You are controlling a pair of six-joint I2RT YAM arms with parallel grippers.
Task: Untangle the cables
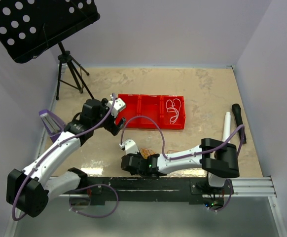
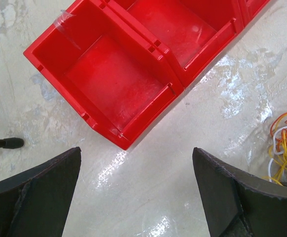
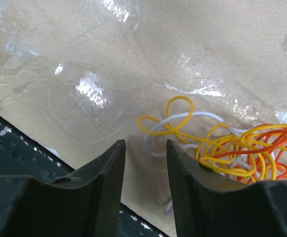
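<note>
Near the surface's [image 3: 84, 49] front edge, the cables [image 3: 242, 148] lay knotted, orange, yellow and white, beside the right fingers [image 3: 104, 182] — narrowly apart, gripping nothing visible. Left fingers [image 2: 45, 187] gaped wide by the red bin [image 2: 69, 93]. One white cable [image 1: 173, 109] binned — the bulk apparently remained.

Bright overhead light is glaring off the glossy table [image 3: 91, 89] in white patches. The fingers [image 3: 104, 197] of my right gripper [image 3: 144, 145] are looming dark and soft-edged up close. From above, everything is looking evenly lit, shadows faint.
</note>
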